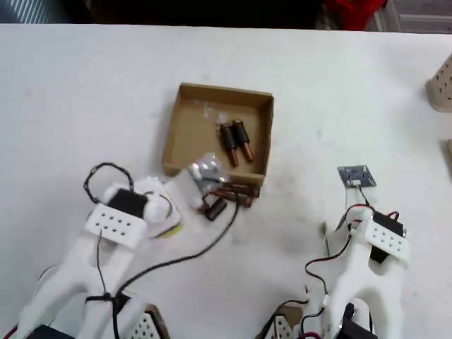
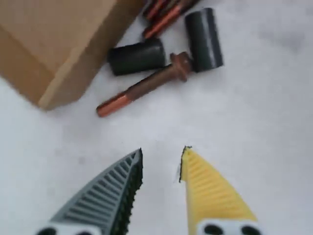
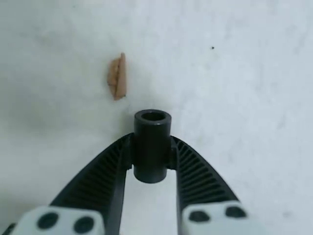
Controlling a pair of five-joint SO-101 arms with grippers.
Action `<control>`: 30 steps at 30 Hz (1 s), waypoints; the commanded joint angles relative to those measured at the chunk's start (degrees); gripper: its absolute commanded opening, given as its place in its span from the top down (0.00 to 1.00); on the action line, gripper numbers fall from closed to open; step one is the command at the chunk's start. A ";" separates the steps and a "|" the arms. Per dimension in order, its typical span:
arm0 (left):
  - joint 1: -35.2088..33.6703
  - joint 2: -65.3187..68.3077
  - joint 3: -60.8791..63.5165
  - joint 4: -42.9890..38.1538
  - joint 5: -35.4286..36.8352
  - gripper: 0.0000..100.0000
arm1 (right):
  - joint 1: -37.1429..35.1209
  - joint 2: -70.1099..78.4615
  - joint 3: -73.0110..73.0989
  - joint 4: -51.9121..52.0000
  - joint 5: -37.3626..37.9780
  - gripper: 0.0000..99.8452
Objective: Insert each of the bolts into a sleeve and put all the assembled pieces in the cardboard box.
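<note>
The cardboard box (image 1: 185, 134) sits mid-table, with two assembled pieces (image 1: 236, 143) lying inside. Loose copper bolts and black sleeves (image 1: 224, 196) lie against its near wall. In the left wrist view, one bolt (image 2: 146, 89) lies between two black sleeves (image 2: 137, 56) (image 2: 204, 39), beside a corner of the box (image 2: 54, 44), with more bolts (image 2: 164, 12) beyond. My left gripper (image 2: 161, 164) is open and empty, a short way from that bolt. My right gripper (image 3: 151, 152) is shut on an upright black sleeve (image 3: 152, 142) over bare table, away from the box.
In the high view, my left wrist camera covers part of the box's near edge. A small brown chip (image 3: 117, 76) lies on the table ahead of the right gripper. A blue circuit board (image 1: 357, 175) sits by the right arm. A beige perforated block (image 1: 441, 85) stands at the far right.
</note>
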 commanded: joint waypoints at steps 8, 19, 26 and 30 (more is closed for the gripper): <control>6.55 0.75 -5.01 -0.18 -22.59 0.84 | 0.66 -0.66 0.09 -0.84 4.84 0.98; 10.42 8.57 -10.64 -3.52 -23.21 0.84 | -0.31 -0.66 0.70 -1.63 5.10 0.98; 10.33 23.87 -18.29 -4.13 -23.21 0.84 | -0.31 -0.66 0.70 -1.63 5.19 0.98; 10.07 28.70 -19.96 -4.31 -23.30 0.84 | -0.31 -0.66 0.70 -1.63 5.19 0.98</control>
